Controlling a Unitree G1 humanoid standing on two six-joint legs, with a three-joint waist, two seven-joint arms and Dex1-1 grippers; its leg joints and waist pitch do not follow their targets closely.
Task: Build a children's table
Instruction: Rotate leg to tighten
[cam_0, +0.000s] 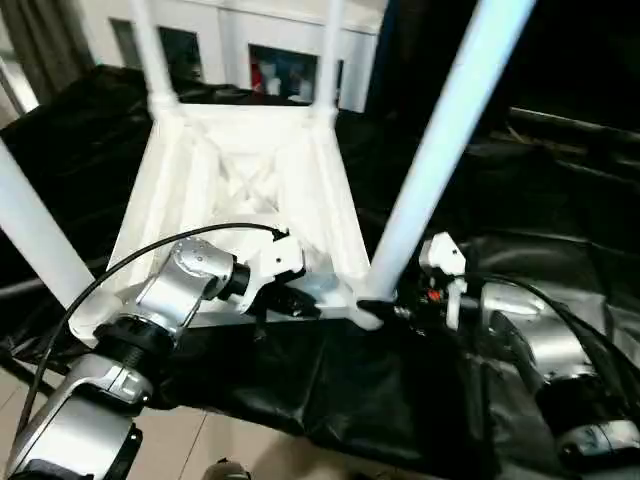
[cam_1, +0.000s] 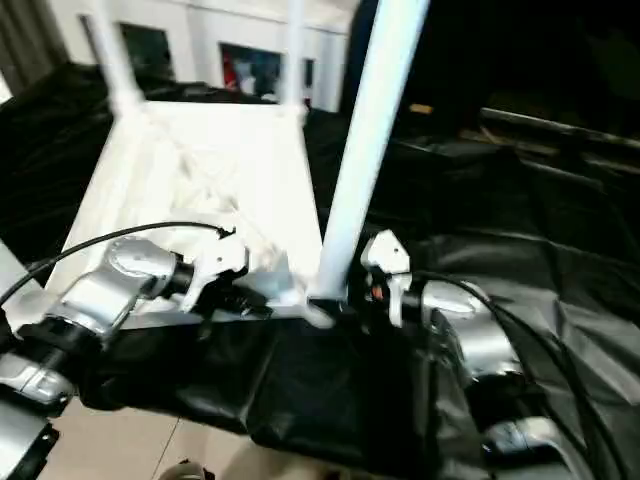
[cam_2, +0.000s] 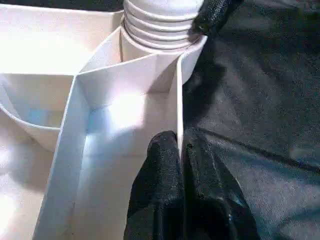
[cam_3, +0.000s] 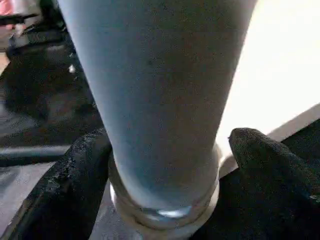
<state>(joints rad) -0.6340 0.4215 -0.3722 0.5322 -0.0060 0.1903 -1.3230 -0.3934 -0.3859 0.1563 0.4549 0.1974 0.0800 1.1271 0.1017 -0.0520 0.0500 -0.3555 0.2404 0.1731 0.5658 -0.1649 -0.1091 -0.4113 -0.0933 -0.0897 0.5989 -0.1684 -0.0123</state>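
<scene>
Crinkled black drape covers my worktop (cam_0: 560, 260), where the white plastic top (cam_0: 245, 175) lies ribs-up with smooth tapered legs standing in its round sockets. My left fingers (cam_2: 182, 192) pinch a thin rim wall. My right fingers (cam_3: 75, 180) stand spread around the near right leg (cam_0: 440, 150) at its ridged base.

**What I can't make out**

All four legs (cam_0: 440, 150) run off the frame, so their far ends escape me. My left forearm (cam_0: 185, 285) covers the near rim of the table top (cam_0: 240, 170) (part of it, anyway). My right arm (cam_3: 165, 165) is cut off below.
</scene>
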